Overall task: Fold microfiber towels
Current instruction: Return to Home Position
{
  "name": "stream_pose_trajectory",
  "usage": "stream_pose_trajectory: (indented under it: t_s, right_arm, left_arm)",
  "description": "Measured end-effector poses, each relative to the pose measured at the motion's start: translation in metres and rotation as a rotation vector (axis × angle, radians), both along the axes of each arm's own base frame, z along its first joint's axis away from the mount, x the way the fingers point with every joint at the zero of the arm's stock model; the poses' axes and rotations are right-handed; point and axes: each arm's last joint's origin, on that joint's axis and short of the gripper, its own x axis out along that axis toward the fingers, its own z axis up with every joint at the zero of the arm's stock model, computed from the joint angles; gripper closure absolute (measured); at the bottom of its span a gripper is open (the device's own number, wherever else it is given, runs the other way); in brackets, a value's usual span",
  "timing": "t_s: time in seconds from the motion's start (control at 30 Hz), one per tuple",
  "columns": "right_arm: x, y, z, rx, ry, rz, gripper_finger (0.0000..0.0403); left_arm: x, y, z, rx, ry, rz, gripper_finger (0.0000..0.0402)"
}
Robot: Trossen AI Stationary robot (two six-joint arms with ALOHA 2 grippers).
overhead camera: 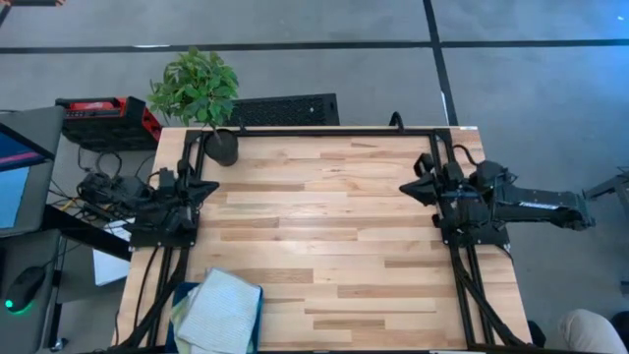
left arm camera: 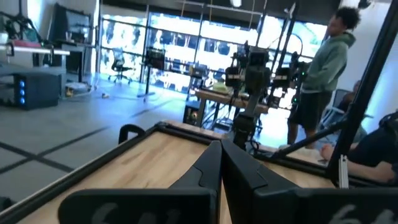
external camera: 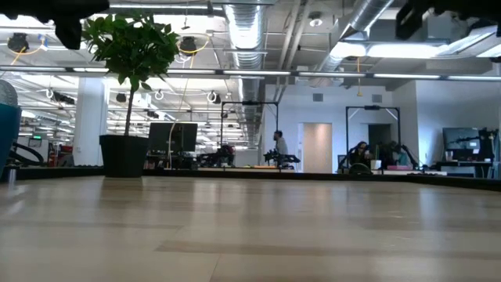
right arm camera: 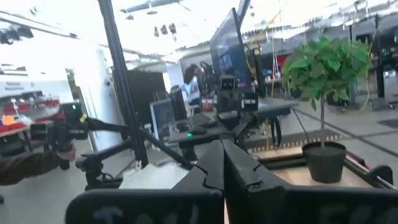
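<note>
A pile of microfiber towels lies in a dark teal-blue bin (overhead camera: 258, 324) at the table's near left corner. A pale blue-grey towel (overhead camera: 221, 307) is on top and a light green edge (overhead camera: 181, 313) shows beneath it; the other towels are hidden. My left gripper (overhead camera: 212, 187) is shut and empty at the table's left side, well above the wood, pointing toward the right; its closed fingers show in the left wrist view (left arm camera: 221, 163). My right gripper (overhead camera: 405, 189) is shut and empty at the right side, pointing left; it also shows in the right wrist view (right arm camera: 222, 163).
A potted plant (overhead camera: 197, 90) stands in a black pot (overhead camera: 221, 147) at the table's far left corner. Black rails run along the table's left, right and far edges. A person (left arm camera: 326, 68) stands beyond the right side. The table's wooden top (overhead camera: 324, 236) lies between the arms.
</note>
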Motion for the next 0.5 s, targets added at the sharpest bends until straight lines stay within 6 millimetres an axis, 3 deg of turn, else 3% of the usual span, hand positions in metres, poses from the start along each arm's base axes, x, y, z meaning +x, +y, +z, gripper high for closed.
stream_pose_trajectory:
  t_s: [0.5]
  right_arm:
    - [-0.002, 0.0, -0.059, -0.016, -0.15, -0.002, 0.0391]
  left_arm:
    - [0.008, -0.003, -0.021, 0.055, 0.066, 0.03, 0.0401]
